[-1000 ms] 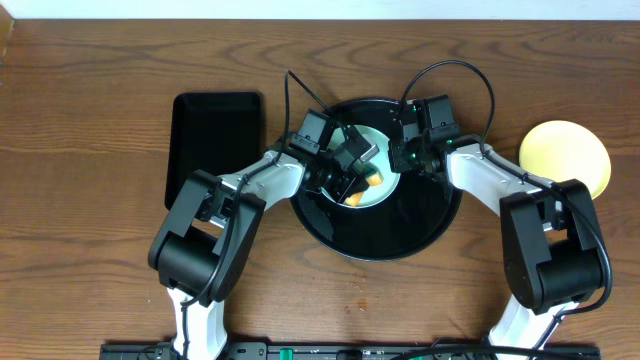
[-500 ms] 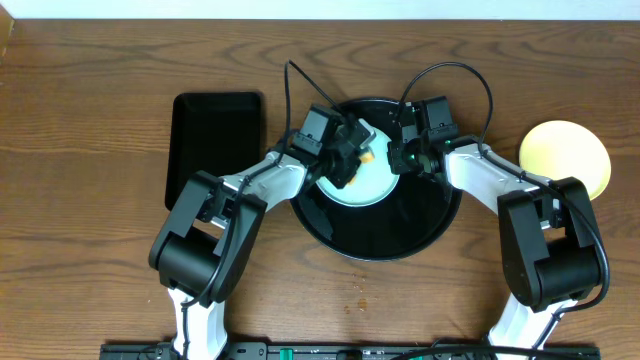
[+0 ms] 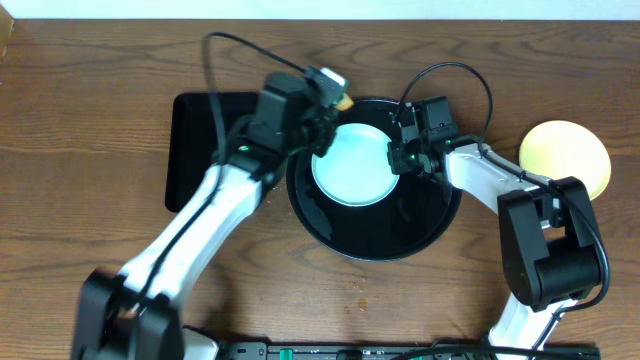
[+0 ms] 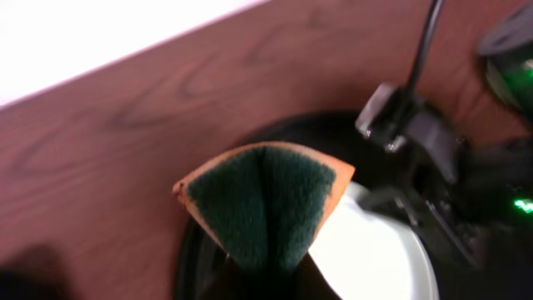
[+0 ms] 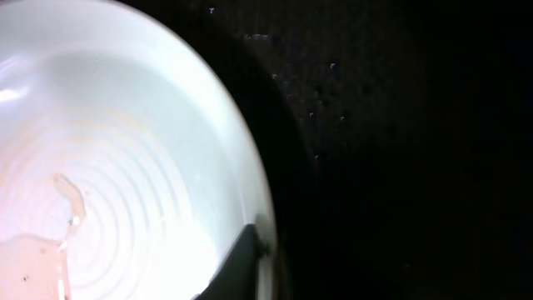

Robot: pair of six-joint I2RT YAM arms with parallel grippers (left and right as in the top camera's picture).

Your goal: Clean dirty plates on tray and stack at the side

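Observation:
A pale mint-blue plate (image 3: 352, 165) lies in the round black tray (image 3: 375, 235); its face looks clean from overhead. It also shows in the left wrist view (image 4: 379, 258) and the right wrist view (image 5: 125, 158). My left gripper (image 3: 325, 92) is lifted above the tray's back-left rim, shut on a folded green and orange sponge (image 4: 265, 200). My right gripper (image 3: 396, 156) is shut on the plate's right rim, with one finger (image 5: 241, 258) lying on the rim. A pale yellow plate (image 3: 565, 158) sits on the tabletop at the right. No third plate shows.
A smaller rectangular black tray (image 3: 205, 145) lies left of the round tray, partly under my left arm. Small crumbs lie on the wood (image 3: 358, 293) in front of the round tray. The right arm's cable loops over the tray's back rim.
My left gripper has risen off the plate with the sponge and moved back and left, uncovering the plate. The right gripper has stayed on the rim.

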